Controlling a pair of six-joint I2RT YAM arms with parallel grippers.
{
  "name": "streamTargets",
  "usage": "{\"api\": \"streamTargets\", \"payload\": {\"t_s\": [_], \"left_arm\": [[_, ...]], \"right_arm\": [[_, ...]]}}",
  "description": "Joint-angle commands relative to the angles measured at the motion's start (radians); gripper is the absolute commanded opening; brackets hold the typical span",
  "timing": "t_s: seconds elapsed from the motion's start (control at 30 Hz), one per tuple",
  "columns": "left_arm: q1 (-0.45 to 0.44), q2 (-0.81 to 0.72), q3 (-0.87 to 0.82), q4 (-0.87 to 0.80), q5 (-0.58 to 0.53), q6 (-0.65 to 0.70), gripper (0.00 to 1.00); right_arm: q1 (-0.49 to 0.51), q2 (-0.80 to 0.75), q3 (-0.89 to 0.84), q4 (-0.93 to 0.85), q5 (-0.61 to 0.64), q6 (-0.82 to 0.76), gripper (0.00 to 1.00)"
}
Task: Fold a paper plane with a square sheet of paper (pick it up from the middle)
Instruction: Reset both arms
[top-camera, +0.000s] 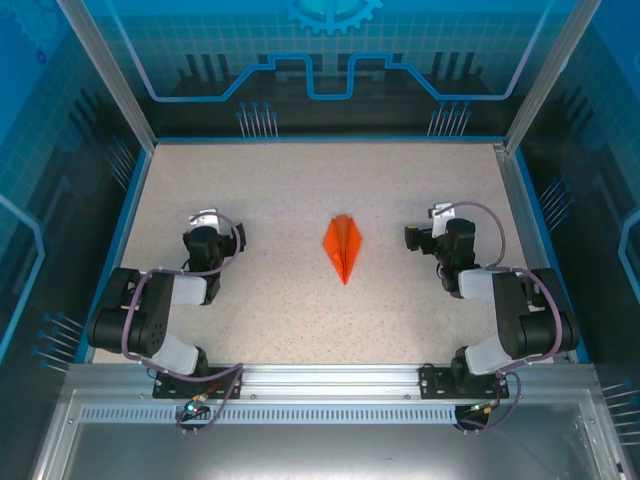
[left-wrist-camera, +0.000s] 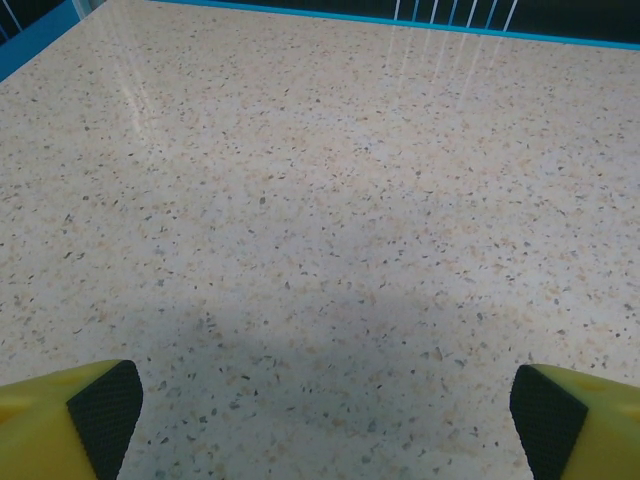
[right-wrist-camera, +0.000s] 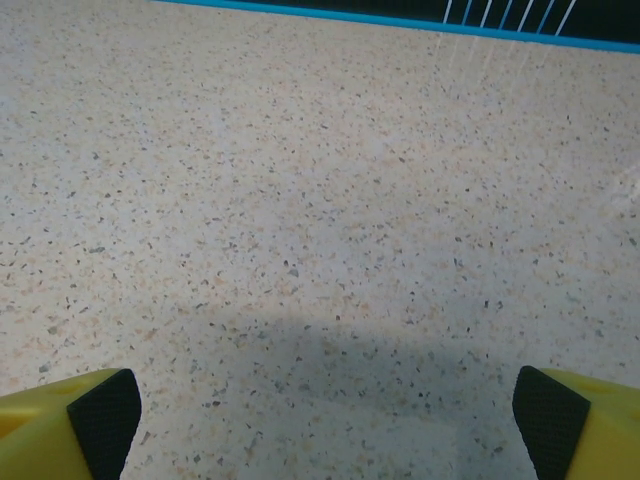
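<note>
We see the plane lying flat and free on the table, roughly dead centre. Its sharp tip points to 6 o'clock, wide end to 12, centre crease visible. From the plane, the left gripper sits at 9 o'clock and the right gripper at 3 o'clock, both well apart from it. Both are released. On each wrist cam we get yellow fingers with black pads out at the bottom corners, spread wide, bare speckled tabletop between them, holding nothing. Arms are bent, elbows at about 7 and 5 o'clock. The table's blue rim runs along 12 in both wrist views.
</note>
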Motion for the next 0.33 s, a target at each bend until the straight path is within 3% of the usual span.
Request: {"api": "streamTargets", "payload": {"t_s": [0.0,0.3], "left_arm": [[-0.003,0.000,0.019,0.043,0.006,0.026,0.99],[0.021,-0.002,0.021,0.031,0.070,0.019,0.99]], "right_arm": [[-0.005,0.002,-0.004,0.059,-0.016,-0.015,0.99],[-0.006,0.002,-0.005,0.060,-0.016,-0.014,0.99]]}}
